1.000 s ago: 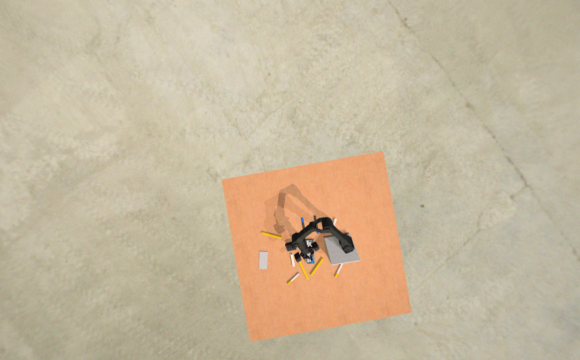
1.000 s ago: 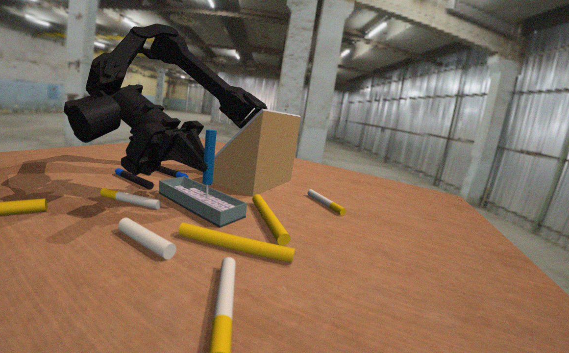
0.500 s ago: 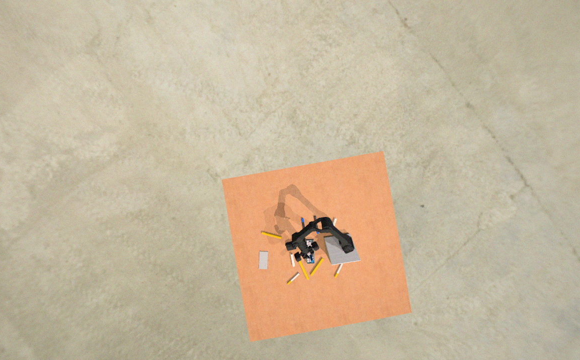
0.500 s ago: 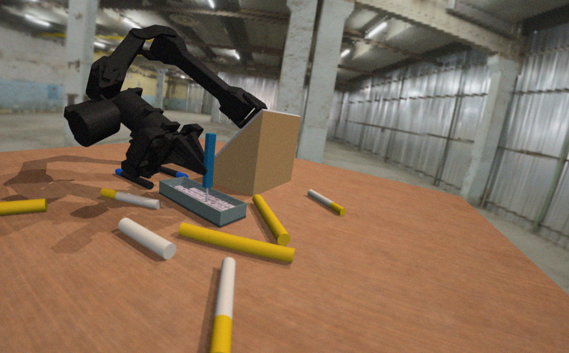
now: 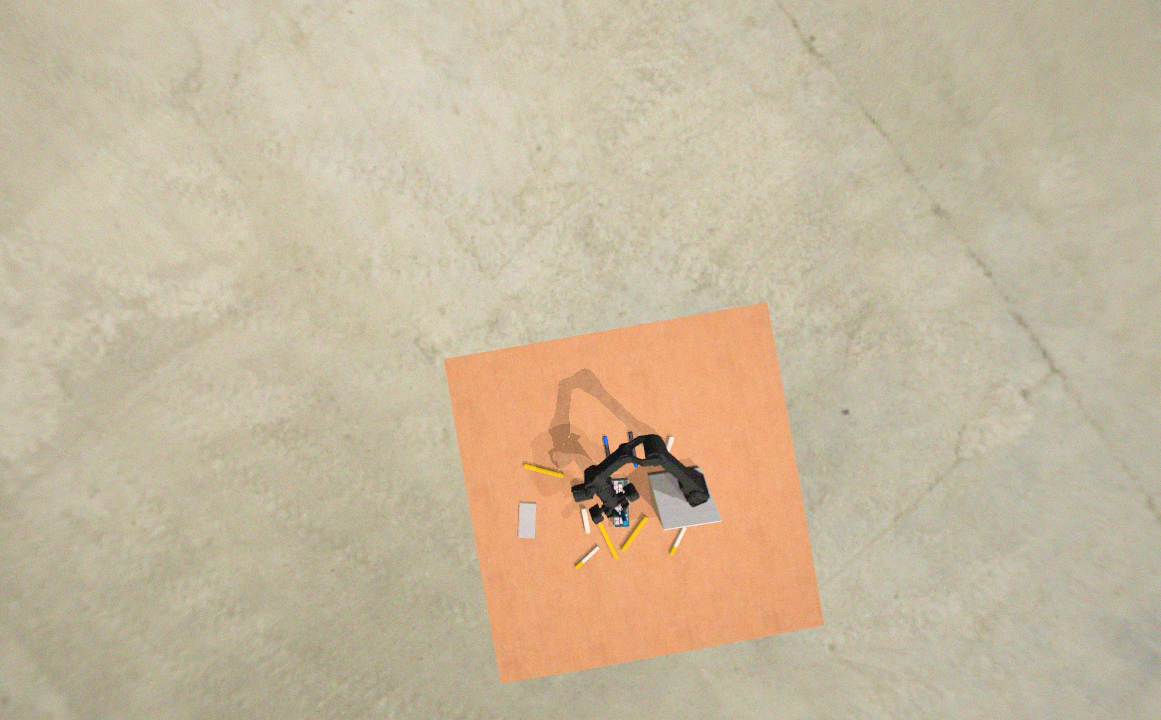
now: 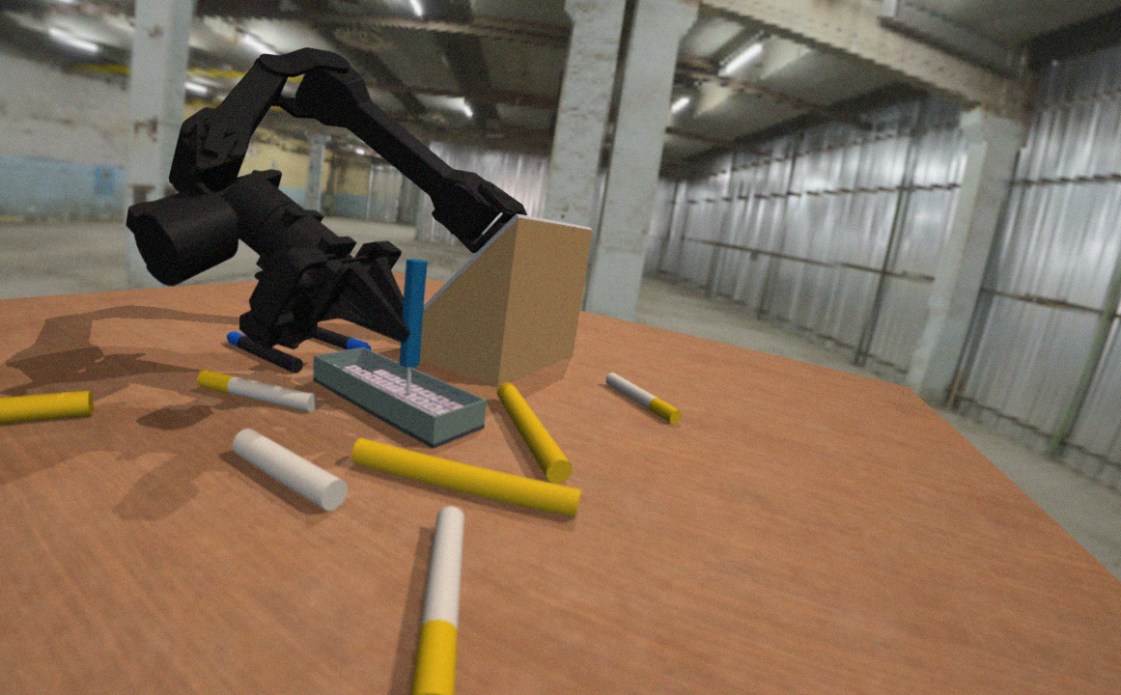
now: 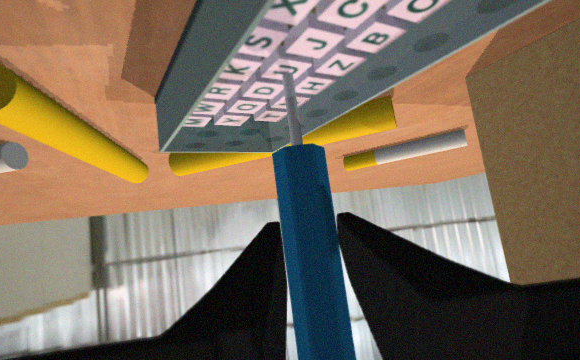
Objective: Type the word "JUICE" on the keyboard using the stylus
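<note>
- From where I stand, the gripper (image 5: 617, 506) (image 6: 406, 335) (image 7: 309, 230) has its fingers slightly apart, shut firmly on the blue stylus (image 6: 412, 302) (image 7: 310, 240).
- The stylus stands nearly upright in that grip, its handle sticking up above the fingertips and its thin grey tip reaching down below them.
- Below the fingers is the keyboard (image 5: 622, 522) (image 6: 391, 414) (image 7: 185, 70), a shallow grey-green tray with pale lettered keys.
- That tip meets the U key (image 7: 282, 70) in the wrist view; I can't tell from here whether the key is pushed down.
- The J key (image 7: 315, 44) sits right next to U, a little off from the tip.
- Past the fingers, to their right in the wrist view, rises a sloped block (image 5: 682, 514) (image 6: 538, 302) (image 7: 555, 150).
- Also beyond the fingers in that view, a yellow stick (image 6: 534, 431) (image 7: 370, 120) lies near the keyboard's end, with a longer yellow stick (image 6: 461, 477) (image 7: 70, 125) off to the left.
</note>
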{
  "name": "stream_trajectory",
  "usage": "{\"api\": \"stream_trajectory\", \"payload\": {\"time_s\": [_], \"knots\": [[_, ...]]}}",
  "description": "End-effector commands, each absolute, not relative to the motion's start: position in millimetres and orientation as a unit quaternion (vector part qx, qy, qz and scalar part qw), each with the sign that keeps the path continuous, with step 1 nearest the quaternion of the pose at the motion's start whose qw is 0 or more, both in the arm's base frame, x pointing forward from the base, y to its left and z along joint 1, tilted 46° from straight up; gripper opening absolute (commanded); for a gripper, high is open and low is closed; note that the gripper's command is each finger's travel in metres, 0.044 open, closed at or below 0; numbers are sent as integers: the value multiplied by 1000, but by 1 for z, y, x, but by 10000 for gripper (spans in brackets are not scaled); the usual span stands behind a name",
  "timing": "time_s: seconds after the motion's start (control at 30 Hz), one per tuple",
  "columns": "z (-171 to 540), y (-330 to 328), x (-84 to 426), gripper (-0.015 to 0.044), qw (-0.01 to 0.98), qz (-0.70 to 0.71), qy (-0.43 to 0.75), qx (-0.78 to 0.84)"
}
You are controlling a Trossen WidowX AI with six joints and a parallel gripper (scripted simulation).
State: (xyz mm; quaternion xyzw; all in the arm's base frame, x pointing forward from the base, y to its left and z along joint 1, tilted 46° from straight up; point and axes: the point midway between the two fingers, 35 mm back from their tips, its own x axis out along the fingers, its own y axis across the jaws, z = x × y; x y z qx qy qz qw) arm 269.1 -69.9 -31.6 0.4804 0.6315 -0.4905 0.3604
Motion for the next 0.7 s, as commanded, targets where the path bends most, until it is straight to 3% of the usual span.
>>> {"api": "stream_trajectory", "payload": {"time_s": [0.0, 0.47, 0.57, 0.67], "knots": [[-20, -58, 273, 81, 362, -490, 631, 480], [-10, -48, 274, 84, 364, -491, 632, 477], [-10, -48, 274, 64, 364, -491, 632, 477], [-6, -52, 271, 0, 364, -491, 631, 478]]}}
